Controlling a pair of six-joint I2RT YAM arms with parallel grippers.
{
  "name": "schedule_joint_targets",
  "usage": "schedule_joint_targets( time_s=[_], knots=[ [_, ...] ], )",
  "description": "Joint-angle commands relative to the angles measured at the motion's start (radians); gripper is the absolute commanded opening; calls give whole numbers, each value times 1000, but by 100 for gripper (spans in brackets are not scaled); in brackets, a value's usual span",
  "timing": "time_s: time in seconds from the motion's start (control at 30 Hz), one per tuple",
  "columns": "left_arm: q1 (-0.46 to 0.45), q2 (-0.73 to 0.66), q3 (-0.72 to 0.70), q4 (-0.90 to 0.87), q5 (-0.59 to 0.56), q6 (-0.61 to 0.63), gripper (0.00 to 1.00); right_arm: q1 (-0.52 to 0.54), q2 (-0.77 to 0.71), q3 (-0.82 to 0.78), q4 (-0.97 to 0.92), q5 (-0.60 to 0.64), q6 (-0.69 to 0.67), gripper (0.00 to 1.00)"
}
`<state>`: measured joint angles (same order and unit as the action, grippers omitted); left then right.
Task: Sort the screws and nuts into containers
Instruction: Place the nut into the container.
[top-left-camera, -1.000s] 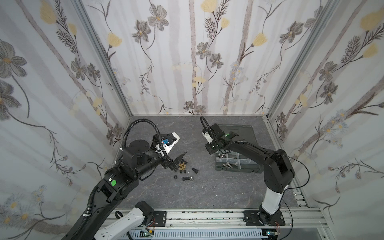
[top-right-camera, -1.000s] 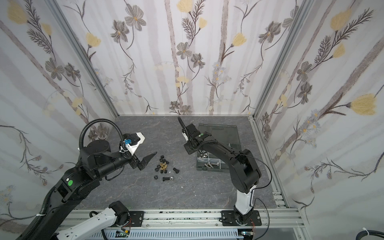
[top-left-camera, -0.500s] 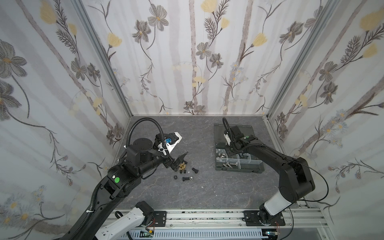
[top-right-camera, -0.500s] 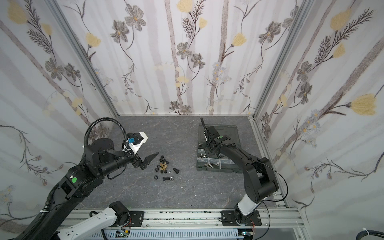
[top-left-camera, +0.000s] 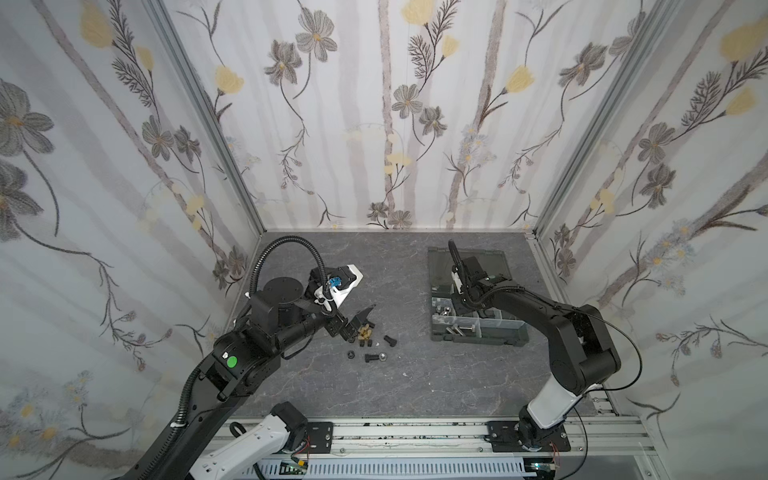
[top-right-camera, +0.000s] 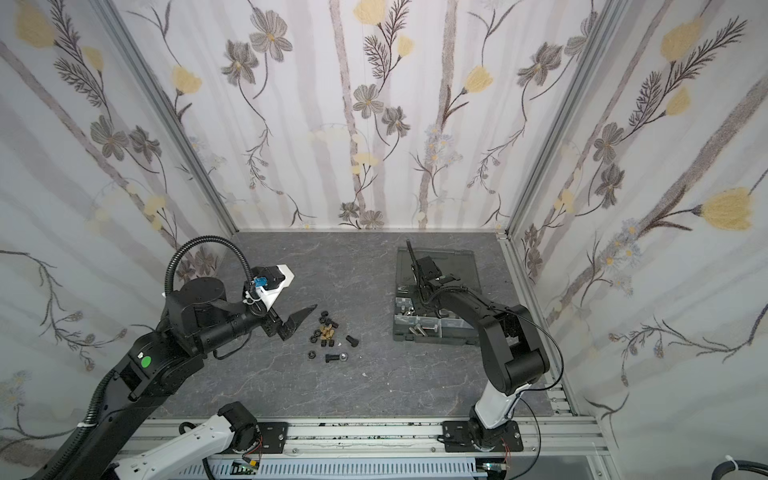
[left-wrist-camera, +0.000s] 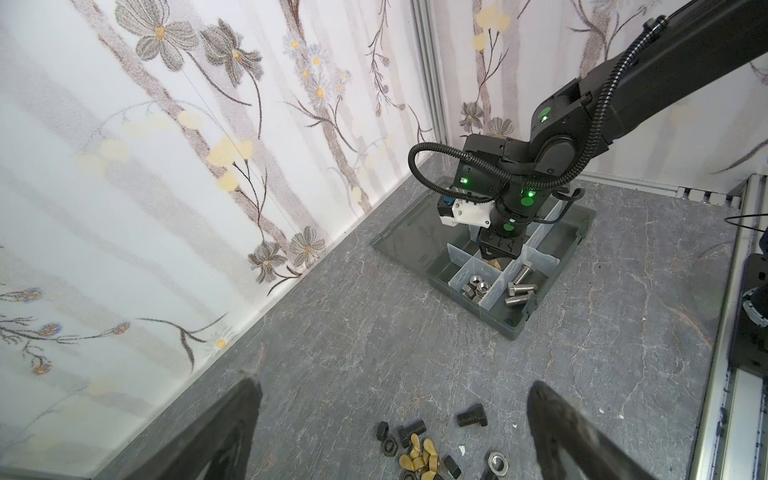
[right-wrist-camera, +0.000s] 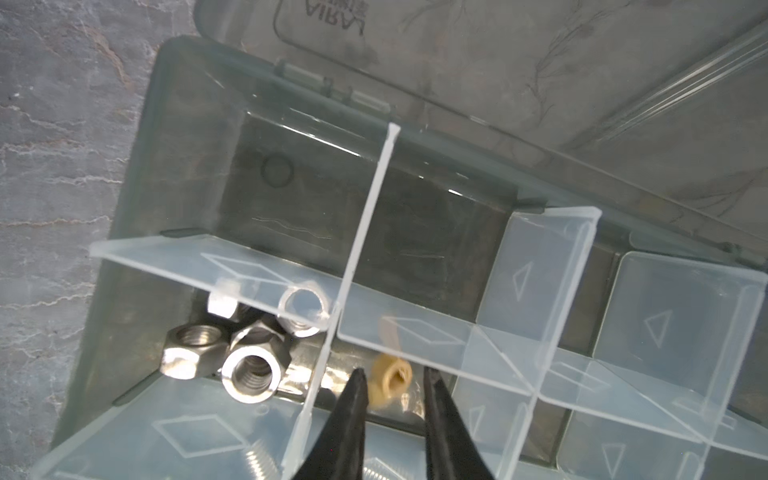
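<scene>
Loose black screws (top-left-camera: 388, 340) and brass and black nuts (top-left-camera: 365, 332) lie in a small pile on the table; they also show in the left wrist view, nuts (left-wrist-camera: 417, 455). My left gripper (left-wrist-camera: 392, 384) hangs open just above and left of the pile, holding nothing. My right gripper (right-wrist-camera: 395, 374) is over the grey box of containers (top-left-camera: 478, 334), its jaws slightly apart and so open. A blurred brass nut (right-wrist-camera: 390, 376) sits free between and below the tips, inside a compartment. Silver nuts (right-wrist-camera: 232, 353) fill the neighbouring compartment. Silver screws (left-wrist-camera: 519, 286) lie in another.
The box's lid (top-left-camera: 469, 259) lies flat toward the back wall. Patterned walls close in the back and both sides. A rail (top-left-camera: 415, 432) runs along the table's front edge. A silver washer (left-wrist-camera: 498, 462) lies beside the pile.
My right arm has swung from the table's middle to over the box. Its jaws have parted and let go of the brass nut. The left gripper has edged closer to the pile.
</scene>
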<state>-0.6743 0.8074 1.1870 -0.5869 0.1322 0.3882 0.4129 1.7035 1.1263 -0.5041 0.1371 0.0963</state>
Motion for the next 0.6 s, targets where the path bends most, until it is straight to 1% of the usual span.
schedule_joint_targets(
  time_s=[0.0, 0.07, 0.13, 0.23, 0.3, 0.4, 0.5, 0.57],
  knots=[
    [0, -4, 1, 19, 1, 2, 100, 0, 0, 9, 3, 4, -6, 33],
    [1, -5, 2, 20, 1, 1, 100, 1, -12, 16, -8, 1, -7, 35],
    [0, -5, 0, 21, 2, 1, 100, 2, -42, 21, -17, -9, -11, 34],
    [1, -5, -1, 24, 3, 1, 100, 20, -73, 48, -48, -58, -23, 34],
    [0, -6, -3, 27, 3, 1, 100, 56, -79, 81, -84, -66, -27, 36],
    [0, -4, -3, 29, 6, 2, 100, 139, -81, 116, -106, -57, -38, 38],
    [-1, -7, 0, 27, 6, 1, 100, 206, -60, 146, -104, -95, -35, 38],
    [0, -9, 1, 26, 6, 1, 100, 261, -34, 165, -96, -109, -36, 40]
  ],
)
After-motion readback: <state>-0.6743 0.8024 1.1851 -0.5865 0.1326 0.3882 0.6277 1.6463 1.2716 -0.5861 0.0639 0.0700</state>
